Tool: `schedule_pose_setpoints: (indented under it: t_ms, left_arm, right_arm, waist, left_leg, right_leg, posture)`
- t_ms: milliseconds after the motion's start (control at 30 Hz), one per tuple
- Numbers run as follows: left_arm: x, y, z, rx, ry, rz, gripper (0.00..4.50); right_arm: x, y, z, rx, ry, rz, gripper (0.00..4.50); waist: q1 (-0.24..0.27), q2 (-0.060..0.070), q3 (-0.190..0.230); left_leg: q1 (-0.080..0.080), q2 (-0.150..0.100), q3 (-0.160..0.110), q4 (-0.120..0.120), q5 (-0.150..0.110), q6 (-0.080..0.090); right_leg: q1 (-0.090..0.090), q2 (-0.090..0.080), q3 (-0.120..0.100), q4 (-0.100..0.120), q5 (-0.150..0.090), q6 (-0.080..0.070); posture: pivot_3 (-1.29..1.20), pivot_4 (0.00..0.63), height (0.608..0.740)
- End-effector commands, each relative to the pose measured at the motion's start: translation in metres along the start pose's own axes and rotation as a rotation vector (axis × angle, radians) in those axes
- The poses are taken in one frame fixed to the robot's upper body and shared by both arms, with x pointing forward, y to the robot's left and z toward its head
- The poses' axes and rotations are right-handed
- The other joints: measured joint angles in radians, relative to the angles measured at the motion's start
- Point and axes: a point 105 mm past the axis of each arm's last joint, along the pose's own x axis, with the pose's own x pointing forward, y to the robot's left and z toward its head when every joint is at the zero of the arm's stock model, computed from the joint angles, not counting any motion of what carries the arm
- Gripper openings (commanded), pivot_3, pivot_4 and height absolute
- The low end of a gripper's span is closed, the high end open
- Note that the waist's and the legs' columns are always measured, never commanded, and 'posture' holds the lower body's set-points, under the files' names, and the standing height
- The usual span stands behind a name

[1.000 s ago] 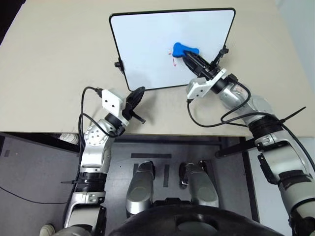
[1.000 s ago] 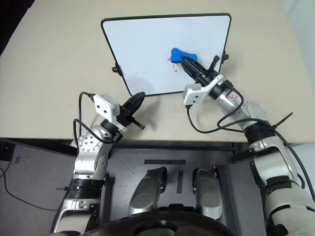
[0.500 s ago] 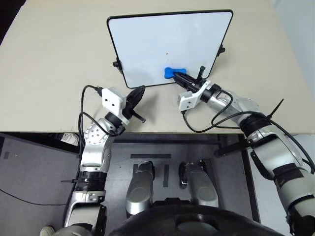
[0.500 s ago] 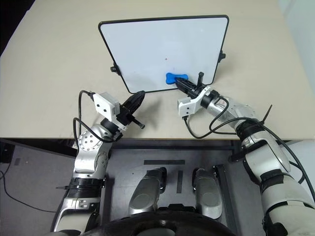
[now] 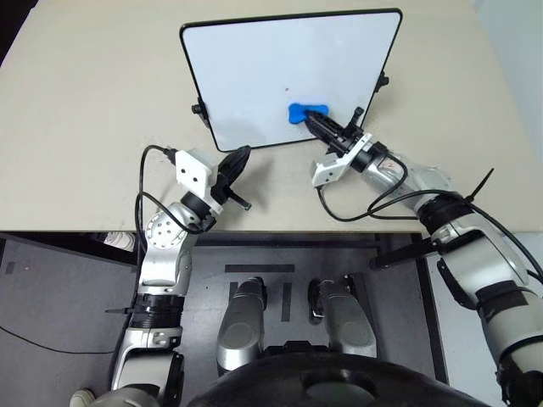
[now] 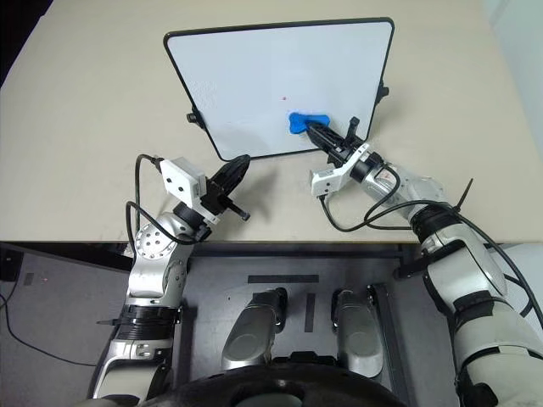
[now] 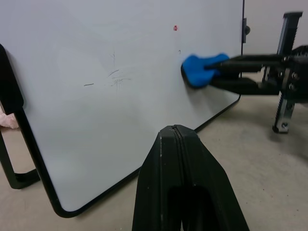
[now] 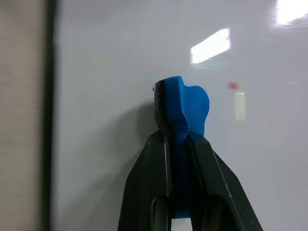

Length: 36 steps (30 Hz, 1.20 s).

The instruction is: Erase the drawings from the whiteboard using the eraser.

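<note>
Right gripper (image 5: 319, 119) clenched on blue eraser (image 5: 307, 111) against whiteboard (image 5: 254, 68), red dot (image 6: 285, 97) above, left gripper (image 5: 240, 158) closed, empty, near board's lower edge.

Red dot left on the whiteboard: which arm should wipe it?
Right. The right claw is shut on the eraser, pressed to the whiteboard just below the red dot. The left claw is shut, empty, off the board's lower edge.
</note>
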Motion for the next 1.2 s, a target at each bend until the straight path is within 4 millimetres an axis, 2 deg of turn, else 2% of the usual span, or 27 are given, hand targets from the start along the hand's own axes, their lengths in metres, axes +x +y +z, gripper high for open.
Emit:
schedule_pose_setpoints:
  t_ms: [33, 233, 300, 567, 733, 867, 1033, 1200]
  left_arm:
    - [0.003, 0.001, 0.011, 0.025, -0.045, -0.003, 0.0]
    - [0.003, 0.001, 0.011, 0.026, -0.046, -0.005, 0.0]
    - [0.003, 0.0, 0.011, 0.026, -0.046, -0.006, 0.0]
    - [0.004, 0.0, 0.011, 0.024, -0.049, -0.008, 0.0]
    - [0.005, 0.0, 0.011, 0.025, -0.051, -0.01, 0.0]
    - [0.006, 0.0, 0.011, 0.025, -0.053, -0.012, 0.0]
    - [0.007, -0.001, 0.011, 0.026, -0.054, -0.017, 0.0]
    - [0.006, -0.002, 0.012, 0.029, -0.057, -0.015, 0.0]
  right_arm:
    - [0.01, -0.051, -0.017, -0.069, 0.053, -0.191, 0.11]
    - [0.017, -0.062, -0.006, -0.062, 0.005, -0.241, 0.11]
    - [0.02, -0.058, -0.003, -0.06, -0.003, -0.213, 0.11]
    - [0.014, 0.002, 0.007, 0.018, -0.02, 0.054, 0.11]
    - [0.012, 0.016, 0.011, 0.043, -0.026, 0.122, 0.11]
    - [0.011, 0.019, 0.011, 0.044, -0.022, 0.139, 0.11]
    - [0.017, -0.001, 0.005, 0.013, -0.005, 0.049, 0.11]
    - [0.004, 0.011, 0.004, 0.078, -0.003, 0.124, 0.11]
  waist:
    - [0.0, 0.0, 0.0]
    - [0.0, 0.0, 0.0]
    - [0.0, 0.0, 0.0]
    - [-0.012, 0.0, 0.0]
    - [-0.011, 0.0, 0.0]
    - [-0.01, 0.0, 0.0]
    - [-0.01, 0.0, 0.0]
    - [-0.009, 0.0, 0.0]
  left_leg:
    - [0.0, 0.0, 0.0, 0.0, 0.0, 0.0]
    - [0.0, 0.001, 0.001, 0.0, 0.0, 0.0]
    - [0.0, 0.001, 0.001, 0.0, 0.0, 0.0]
    - [0.002, 0.003, 0.002, 0.0, -0.001, -0.001]
    - [0.002, 0.003, 0.002, -0.001, -0.001, -0.001]
    - [0.001, 0.004, 0.002, -0.001, -0.001, -0.001]
    - [0.001, 0.004, 0.003, -0.001, -0.001, -0.001]
    - [0.001, 0.004, 0.003, -0.001, -0.001, -0.001]
  right_leg:
    - [0.0, 0.0, 0.0, 0.0, 0.0, 0.0]
    - [0.0, 0.0, 0.0, 0.0, 0.001, 0.0]
    - [0.0, 0.0, 0.0, 0.0, 0.0, 0.001]
    - [0.001, 0.001, 0.0, -0.002, 0.0, 0.002]
    - [0.001, 0.001, 0.0, -0.002, -0.001, 0.004]
    - [0.0, 0.001, 0.0, -0.002, -0.002, 0.005]
    - [0.0, 0.001, 0.0, -0.002, 0.0, 0.003]
    - [-0.001, 0.001, 0.0, -0.002, 0.001, 0.001]
  posture:
    - [0.0, 0.15, 0.74]
    - [0.0, 0.15, 0.74]
    - [0.0, 0.15, 0.74]
    - [0.0, 0.15, 0.74]
    - [0.0, 0.15, 0.74]
    - [0.0, 0.15, 0.74]
    - [0.0, 0.15, 0.74]
    - [0.0, 0.15, 0.74]
